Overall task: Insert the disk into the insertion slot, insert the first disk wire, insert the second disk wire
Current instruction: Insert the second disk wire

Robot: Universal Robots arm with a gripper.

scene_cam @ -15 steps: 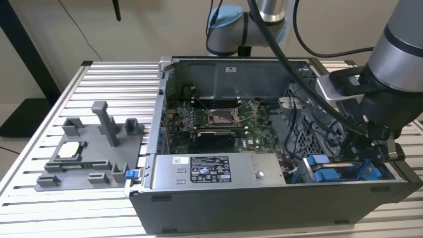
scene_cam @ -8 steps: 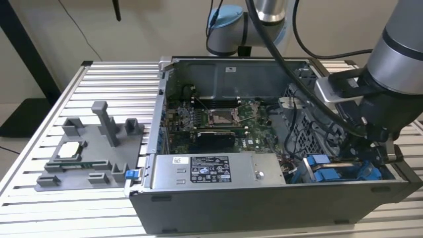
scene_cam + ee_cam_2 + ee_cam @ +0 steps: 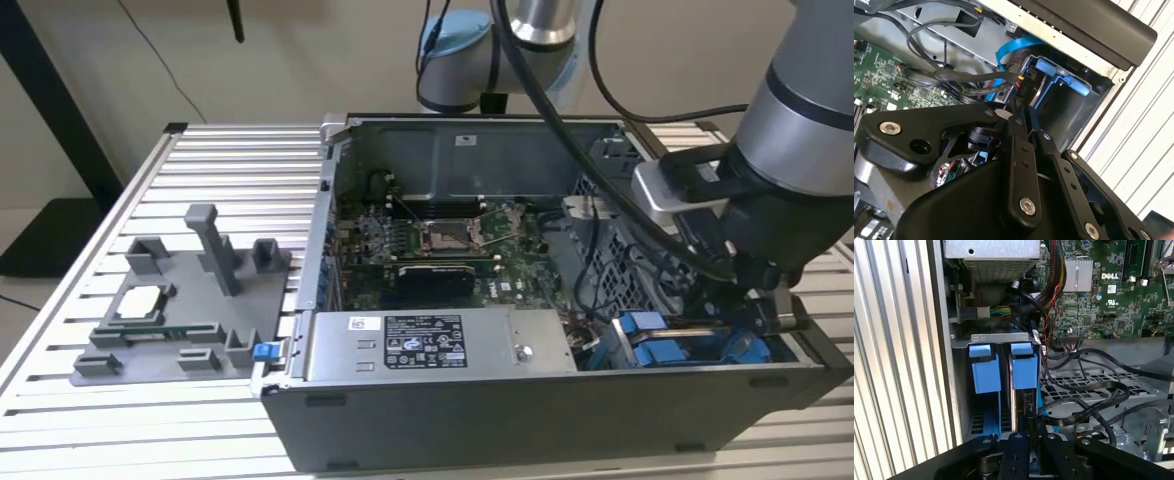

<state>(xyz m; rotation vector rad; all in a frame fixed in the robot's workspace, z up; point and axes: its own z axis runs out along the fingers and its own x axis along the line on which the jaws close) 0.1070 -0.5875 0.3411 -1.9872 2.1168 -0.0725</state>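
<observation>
blue disk carrier [image 3: 1024,371], black pincer [image 3: 1029,437], green motherboard [image 3: 1114,300]

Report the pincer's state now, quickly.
Pincer: closed, fingers together at the edge of the disk, which stands in the insertion slot. Whether it grips anything cannot be told.

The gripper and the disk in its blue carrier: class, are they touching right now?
Touching. In the first wrist view the gripper has its jaws closed against the upper edge of the disk, which stands upright in the insertion slot; no gap shows between them.

Printed white label: on the power-supply box [image 3: 534,345]. White logo lettering: on the motherboard [image 3: 1094,307]. Fine print illegible.
</observation>
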